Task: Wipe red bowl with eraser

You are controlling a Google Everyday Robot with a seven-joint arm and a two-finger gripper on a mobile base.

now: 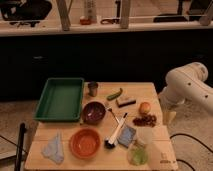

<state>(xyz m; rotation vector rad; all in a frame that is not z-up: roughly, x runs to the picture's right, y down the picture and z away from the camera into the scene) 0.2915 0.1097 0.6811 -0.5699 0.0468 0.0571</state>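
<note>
The red bowl [85,142] is wide, shallow and orange-red, and sits near the front edge of the wooden table [150,91], left of centre. The eraser [126,101], a small block with a tan top and dark underside, lies toward the back of the table, right of centre. My white arm [187,85] comes in from the right. The gripper [170,116] hangs just off the table's right edge, level with the orange fruit. It is well away from both the eraser and the red bowl and holds nothing that I can see.
A green tray [60,98] fills the back left. A metal cup [93,89], green vegetable [114,94], maroon bowl [93,112], orange fruit [145,108], grapes [145,120], white-handled brush [116,134], blue-grey pad [127,135], grey cloth [54,148] and a clear green bag [138,154] crowd the table.
</note>
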